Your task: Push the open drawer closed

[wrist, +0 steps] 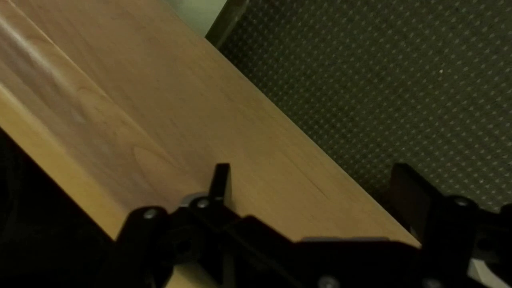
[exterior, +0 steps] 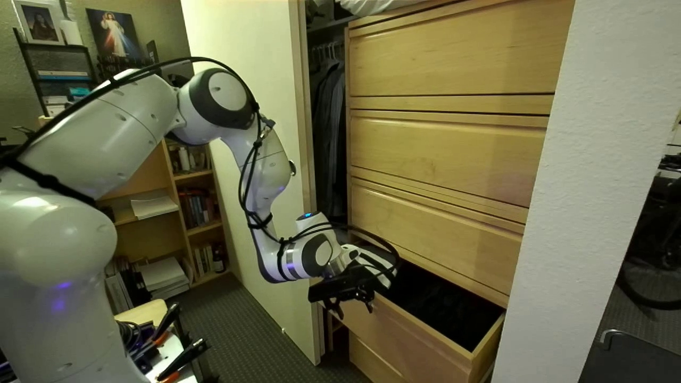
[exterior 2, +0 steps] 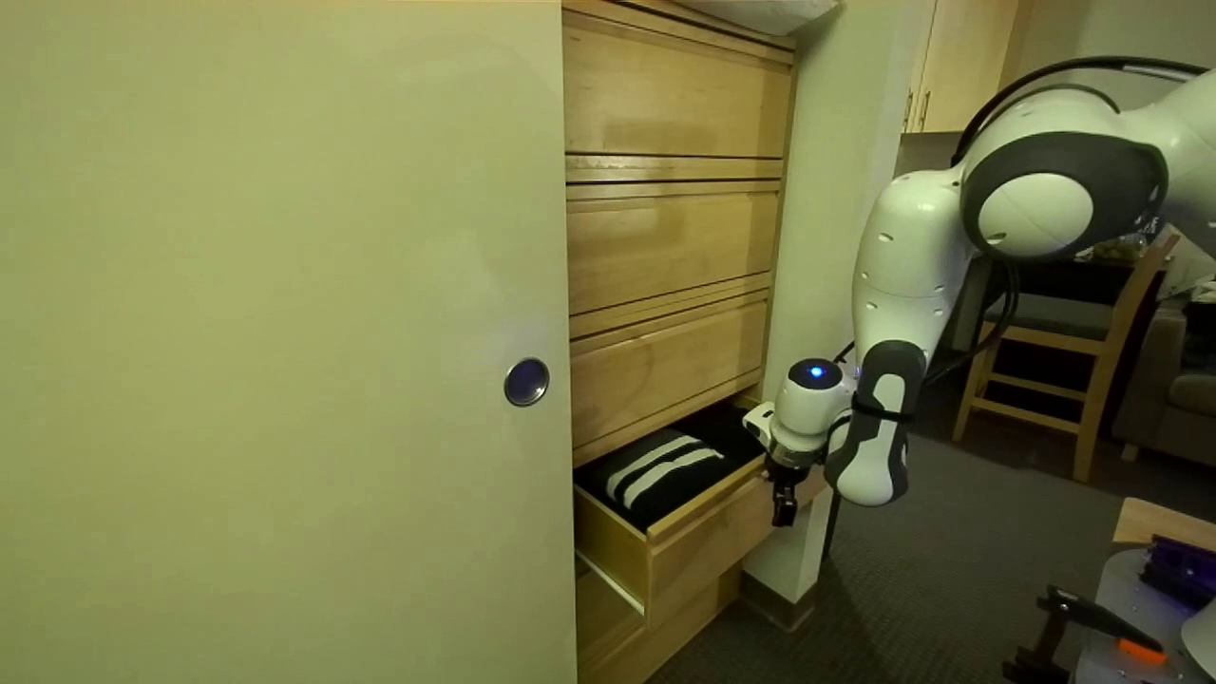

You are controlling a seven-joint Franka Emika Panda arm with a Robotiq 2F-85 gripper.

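Observation:
The drawer [exterior: 409, 340] is pulled out low in the blond wooden cabinet, under several shut fronts. Its front panel also shows in an exterior view [exterior 2: 698, 560] and in the wrist view [wrist: 240, 120]. Dark cloth with white stripes [exterior 2: 665, 465] lies inside it. My gripper [exterior: 355, 309] points down at the outer side of the front panel. It also shows in an exterior view [exterior 2: 784, 511], near the drawer end by the wall. In the wrist view the gripper [wrist: 312, 168] is open, with nothing between its fingers. Whether it touches the panel I cannot tell.
A tall cream-white door panel [exterior: 250, 175] stands beside the cabinet and also shows in an exterior view [exterior 2: 285, 332]. A white wall [exterior: 590, 186] borders the cabinet's opposite side. Another drawer front [exterior: 372, 361] sits below. Carpet [wrist: 380, 80] covers the floor.

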